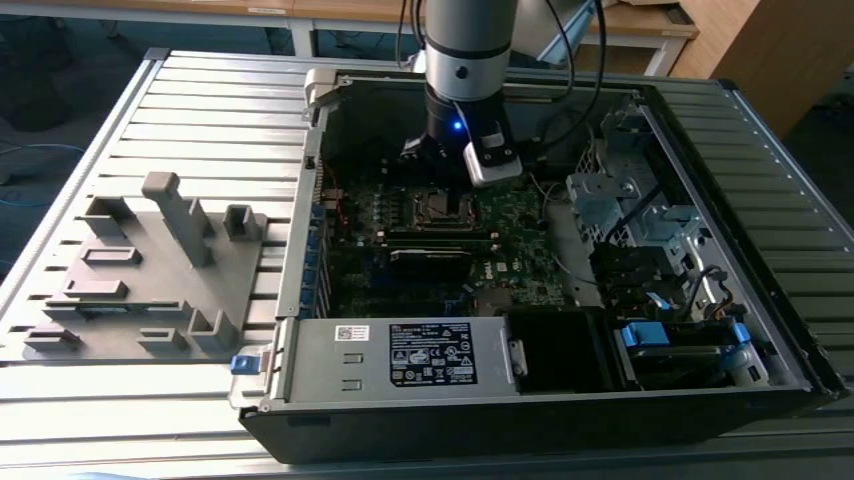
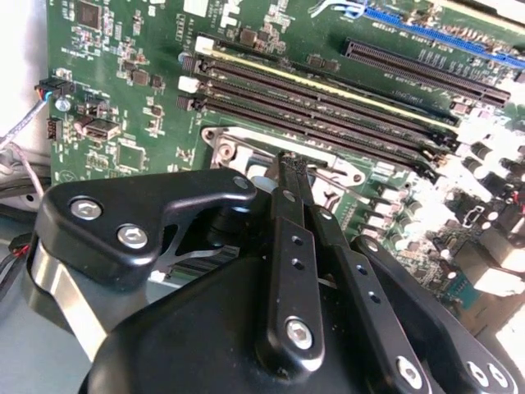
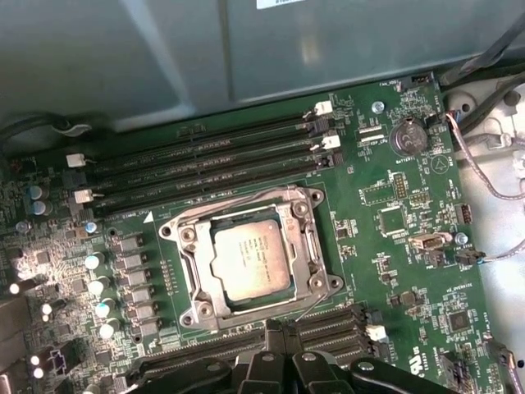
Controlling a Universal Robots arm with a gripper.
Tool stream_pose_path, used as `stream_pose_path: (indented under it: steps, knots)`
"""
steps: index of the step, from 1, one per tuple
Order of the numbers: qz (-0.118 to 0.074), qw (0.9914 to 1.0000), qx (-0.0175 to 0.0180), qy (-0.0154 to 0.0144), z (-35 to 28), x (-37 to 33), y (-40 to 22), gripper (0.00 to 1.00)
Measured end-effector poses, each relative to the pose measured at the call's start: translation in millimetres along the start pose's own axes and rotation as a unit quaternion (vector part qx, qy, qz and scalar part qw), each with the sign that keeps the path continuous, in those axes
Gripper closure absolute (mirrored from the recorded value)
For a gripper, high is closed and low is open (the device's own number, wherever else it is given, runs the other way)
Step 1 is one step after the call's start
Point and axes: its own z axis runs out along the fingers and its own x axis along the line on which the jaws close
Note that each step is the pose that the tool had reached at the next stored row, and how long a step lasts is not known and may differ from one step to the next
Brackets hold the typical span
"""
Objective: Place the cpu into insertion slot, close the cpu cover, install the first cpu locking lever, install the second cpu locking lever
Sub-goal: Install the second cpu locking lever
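My claw (image 2: 289, 168) is hovering with fingers pressed together, gripping nothing, just beside the insertion slot (image 3: 250, 258), where the cpu (image 3: 253, 260) is sitting under the cpu cover (image 3: 190, 256).

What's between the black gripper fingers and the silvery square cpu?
In the first wrist view, just the silvery cpu cover frame edge lies between gripper and cpu.

Hidden or cut off, for your record: in the second wrist view the gripper (image 2: 294, 168) covers most of the insertion slot (image 2: 246, 148), so you see just its metal rim; in the first wrist view the picture's edge cuts the gripper (image 3: 283, 332) off; in the exterior view the arm (image 1: 467, 60) is cropped, and the cpu (image 1: 438, 207) is too small to tell apart.
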Motion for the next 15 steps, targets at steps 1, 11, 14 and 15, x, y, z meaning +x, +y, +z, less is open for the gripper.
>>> stream_pose_path:
  steps: [1, 11, 14, 15]
  knots:
    - [-0.001, 1.00000, -0.0001, 0.0000, 0.0, -0.1, -0.4, 0.89]
    - [-0.014, 0.99991, -0.0010, 0.0000, 0.7, 3.7, -3.0, 0.89]
    - [-0.014, 0.99990, -0.0010, 0.0000, 0.7, 7.6, -4.0, 0.89]
    - [-0.014, 0.99990, -0.0009, 0.0001, 0.6, 8.4, -4.1, 0.89]
